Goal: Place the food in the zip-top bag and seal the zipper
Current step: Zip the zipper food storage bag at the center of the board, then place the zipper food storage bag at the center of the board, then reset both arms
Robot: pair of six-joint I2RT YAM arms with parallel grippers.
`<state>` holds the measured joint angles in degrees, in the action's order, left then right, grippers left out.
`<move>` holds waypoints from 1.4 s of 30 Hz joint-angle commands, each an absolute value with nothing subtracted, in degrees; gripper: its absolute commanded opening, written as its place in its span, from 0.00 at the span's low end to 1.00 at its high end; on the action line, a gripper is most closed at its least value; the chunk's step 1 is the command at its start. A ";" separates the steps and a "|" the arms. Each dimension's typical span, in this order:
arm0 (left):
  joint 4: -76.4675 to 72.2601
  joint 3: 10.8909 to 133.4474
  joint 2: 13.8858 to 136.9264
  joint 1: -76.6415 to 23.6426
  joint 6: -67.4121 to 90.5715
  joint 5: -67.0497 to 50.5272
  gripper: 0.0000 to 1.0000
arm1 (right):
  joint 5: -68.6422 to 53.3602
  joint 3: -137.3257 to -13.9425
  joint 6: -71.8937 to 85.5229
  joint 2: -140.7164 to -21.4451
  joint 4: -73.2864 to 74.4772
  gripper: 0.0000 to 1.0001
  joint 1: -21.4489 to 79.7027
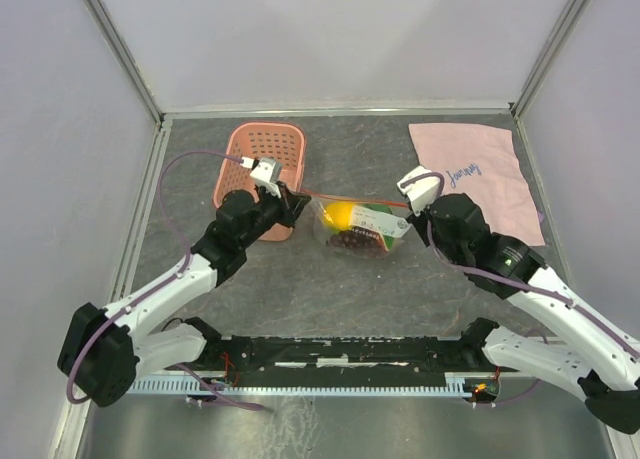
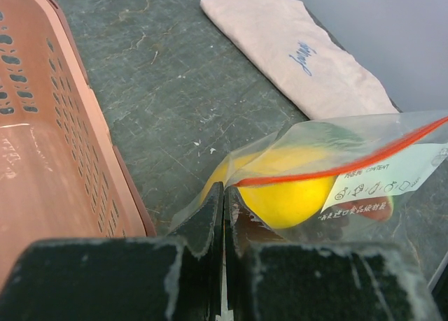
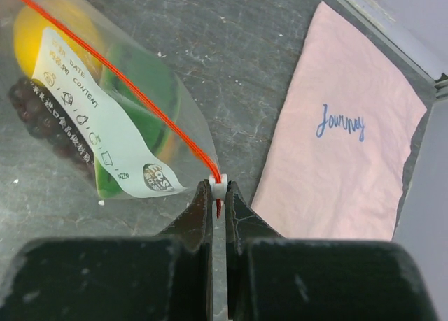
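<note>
The clear zip-top bag sits about mid-worktop, a little toward the far edge, strung between the two arms. The left gripper has its fingers pressed together on the left end of the zipper. The right gripper pinches the other end, so the thin red-orange strip runs straight from one claw to the other. From the left wrist, the strip starts right at the closed fingertips. From the right wrist, it ends between that claw's tips. I cannot tell whether the zipper is pressed shut along its length.

The bag is thin, glossy, crinkled film with a white printed label. Inside it are a smooth, round yellow fruit, a knobbly dark purple grape bunch and a green piece.

The worktop is dark grey, veined and scuffed. A pink slotted basket of hard plastic stands toward the far left corner, just beside the left gripper. Its wall fills the left of that wrist's view. A soft pink cloth with "Journey" in blue script lies flat in the far right corner, just beyond the right gripper and apart from the bag.
</note>
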<state>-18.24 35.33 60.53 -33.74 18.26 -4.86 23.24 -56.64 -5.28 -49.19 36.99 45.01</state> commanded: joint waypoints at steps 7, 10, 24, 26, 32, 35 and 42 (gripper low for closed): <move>-20.46 44.13 66.02 -32.98 18.73 -2.39 0.03 | 29.47 -56.74 -6.65 -53.14 25.54 0.02 43.16; -19.79 44.28 67.03 -32.92 19.05 -2.44 0.03 | 27.06 -55.63 -5.83 -53.37 25.92 0.02 43.07; -16.26 38.34 58.76 -32.97 21.56 -0.84 0.28 | 17.41 -50.99 -0.80 -51.77 28.41 0.14 43.07; -14.30 38.44 56.21 -32.96 21.26 -0.17 0.35 | 16.60 -51.43 -0.37 -51.53 29.51 0.20 43.07; -2.83 40.36 48.35 -32.97 19.43 6.14 0.60 | 18.03 -50.81 -0.02 -47.35 29.28 0.45 43.07; 2.63 40.98 44.21 -32.97 18.59 8.80 0.64 | 17.18 -50.69 0.44 -45.15 29.59 0.56 43.11; 10.50 41.54 33.43 -33.00 17.24 13.84 0.76 | 20.89 -50.19 2.26 -39.77 31.74 0.86 43.07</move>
